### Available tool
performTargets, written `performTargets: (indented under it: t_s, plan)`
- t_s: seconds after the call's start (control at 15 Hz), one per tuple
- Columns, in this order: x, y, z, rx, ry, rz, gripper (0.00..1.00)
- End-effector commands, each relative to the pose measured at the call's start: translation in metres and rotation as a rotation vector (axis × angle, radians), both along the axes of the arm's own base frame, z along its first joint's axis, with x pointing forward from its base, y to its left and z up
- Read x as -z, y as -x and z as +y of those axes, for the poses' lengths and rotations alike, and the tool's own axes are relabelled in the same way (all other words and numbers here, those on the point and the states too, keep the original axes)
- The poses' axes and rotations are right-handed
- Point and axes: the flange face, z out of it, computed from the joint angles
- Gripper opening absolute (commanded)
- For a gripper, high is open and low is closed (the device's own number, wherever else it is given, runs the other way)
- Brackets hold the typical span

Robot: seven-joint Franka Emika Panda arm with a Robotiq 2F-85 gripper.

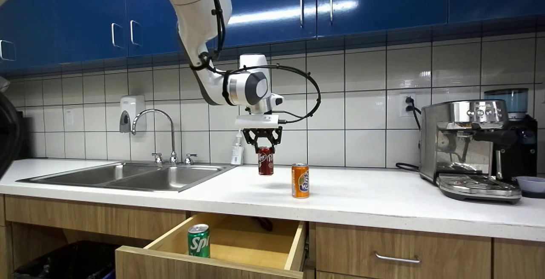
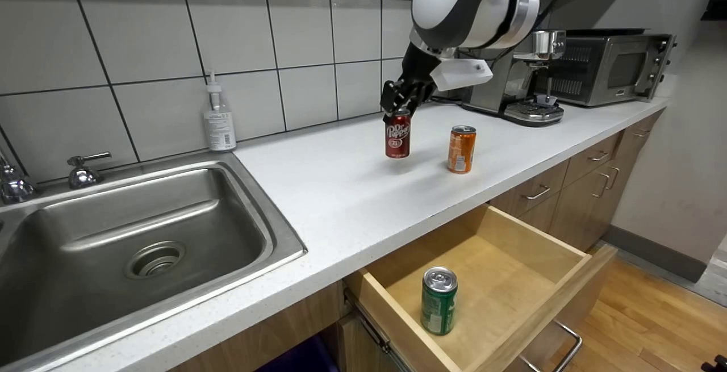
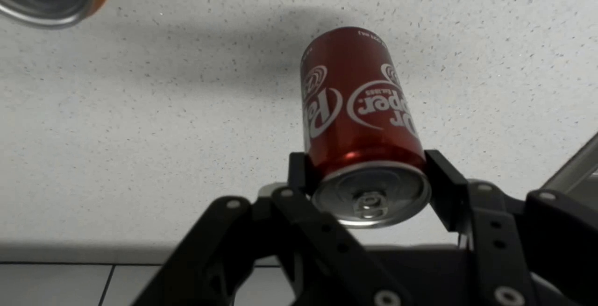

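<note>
A dark red Dr Pepper can point(image 3: 357, 96) is pinched near its top rim by my gripper point(image 3: 366, 170), one black finger on each side. In both exterior views this can point(image 1: 265, 164) point(image 2: 397, 138) hangs upright a little above the white counter, its shadow below it. The gripper point(image 1: 265, 148) points down at a slant. An orange Fanta can point(image 1: 300, 181) point(image 2: 462, 150) stands on the counter nearby; only part of its top and side shows in the wrist view. A green Sprite can point(image 1: 199, 241) point(image 2: 439, 301) stands upright inside the pulled-out wooden drawer point(image 2: 511, 270).
A steel sink point(image 1: 140, 176) with a faucet point(image 1: 172, 138) lies along the counter, and a soap bottle point(image 2: 219, 125) stands by the wall. The coffee machine point(image 1: 468, 142) and a toaster oven point(image 2: 608, 68) are farther along. Blue cabinets point(image 1: 272, 6) hang overhead.
</note>
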Motion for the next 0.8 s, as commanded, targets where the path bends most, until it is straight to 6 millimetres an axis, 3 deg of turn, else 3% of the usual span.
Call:
performTargets:
  t_s: [0.0, 0.73]
  plan:
    - [-0.011, 0.032, 0.010, 0.007, -0.003, -0.020, 0.38]
    - [-0.003, 0.105, 0.032, 0.039, -0.013, -0.031, 0.38]
